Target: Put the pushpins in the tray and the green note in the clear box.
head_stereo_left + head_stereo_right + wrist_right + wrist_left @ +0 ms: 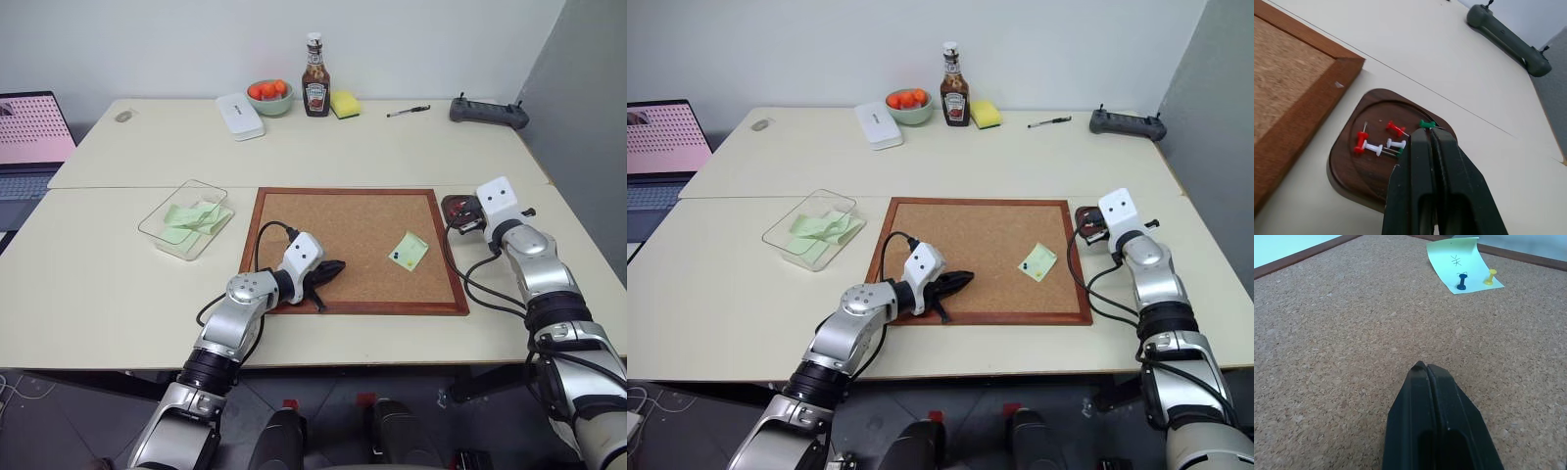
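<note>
1. Cream counter (pixel 118 284) against a plain white wall; corkboard (pixel 358 250) lies in the middle of it.
2. My right hand (pixel 1428 134) hovers over the tray (pixel 1352 171), fingers pressed together. A green pushpin head shows at their tips; whether I grip it, cannot tell.
3. Red, white and green pushpins (pixel 1378 144) lie in the tray, which sits just beside the corkboard's right edge.
4. My left hand (pixel 1422 367) rests low over the cork, fingers together, holding nothing.
5. Green note (pixel 1462 264) lies ahead of the left hand, towards the board's right side, held by a blue pin (pixel 1462 281) and a yellow pin (pixel 1490 277).
6. Judgement: both pins must come out first.
7. Clear box (pixel 186 217) sits off the board's left edge, nearer my left arm, already holding green paper.
</note>
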